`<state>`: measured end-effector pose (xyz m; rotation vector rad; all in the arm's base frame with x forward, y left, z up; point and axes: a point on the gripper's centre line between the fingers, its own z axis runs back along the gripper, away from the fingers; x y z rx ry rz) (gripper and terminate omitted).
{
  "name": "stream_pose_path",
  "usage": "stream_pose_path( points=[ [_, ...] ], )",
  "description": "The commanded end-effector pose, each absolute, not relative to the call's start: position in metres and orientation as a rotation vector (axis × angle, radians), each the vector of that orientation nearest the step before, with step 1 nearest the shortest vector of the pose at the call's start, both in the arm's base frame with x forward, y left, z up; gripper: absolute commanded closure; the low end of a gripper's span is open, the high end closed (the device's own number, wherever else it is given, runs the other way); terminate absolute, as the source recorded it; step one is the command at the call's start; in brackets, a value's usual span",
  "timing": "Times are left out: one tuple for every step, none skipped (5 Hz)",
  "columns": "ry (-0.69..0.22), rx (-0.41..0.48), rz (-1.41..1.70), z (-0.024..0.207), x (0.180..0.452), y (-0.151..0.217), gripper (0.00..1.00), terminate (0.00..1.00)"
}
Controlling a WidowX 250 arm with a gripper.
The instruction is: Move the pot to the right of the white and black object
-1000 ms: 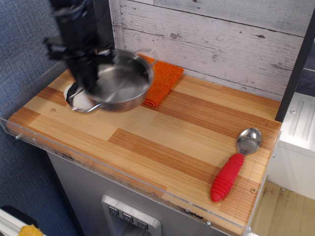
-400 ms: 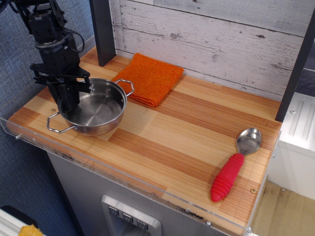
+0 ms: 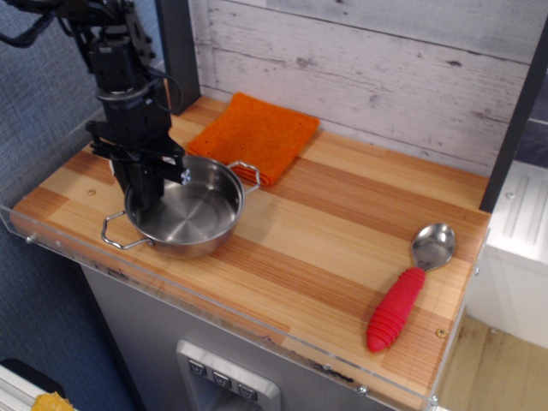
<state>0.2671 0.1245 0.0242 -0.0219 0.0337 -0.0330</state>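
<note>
item one, nearest me on the right: red-handled spoon [image 3: 409, 287], lying on the wooden counter [image 3: 325, 231]. item two, front left: the pot [image 3: 186, 208], upright, my gripper [image 3: 147, 201] clamped on its left rim. item three, behind it: orange cloth [image 3: 257, 135]. the white and black object i cannot see.

A striped wooden worktop [image 3: 342, 223] with a clear acrylic edge stands against a wall of whitewashed, weathered planks [image 3: 385, 68]. A dark upright post [image 3: 175, 51] rises at the back left corner. Blue-grey textured fabric [image 3: 34, 103] covers the left side. At the right, a white cabinet [image 3: 518, 248] stands on pale wood flooring [image 3: 488, 368]. Grey panelling [image 3: 171, 342] sits beneath the worktop.
</note>
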Motion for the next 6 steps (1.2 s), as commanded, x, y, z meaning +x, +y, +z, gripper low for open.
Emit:
stream_pose_path(
  points=[
    [0.062,0.002,-0.026,0.02,0.267,0.122,1.0,0.0],
    [0.08,0.001,-0.004,0.019,0.266,0.125,0.0,0.0],
    [0.029,0.04,0.012,0.044,0.265,0.126,0.0,0.0],
    [-0.057,0.068,0.035,0.085,0.261,0.125,0.0,0.0],
    [-0.099,0.034,0.06,0.127,0.256,0.121,0.0,0.0],
    [-0.11,0.052,0.036,0.137,0.26,0.112,0.0,0.0]
  ],
)
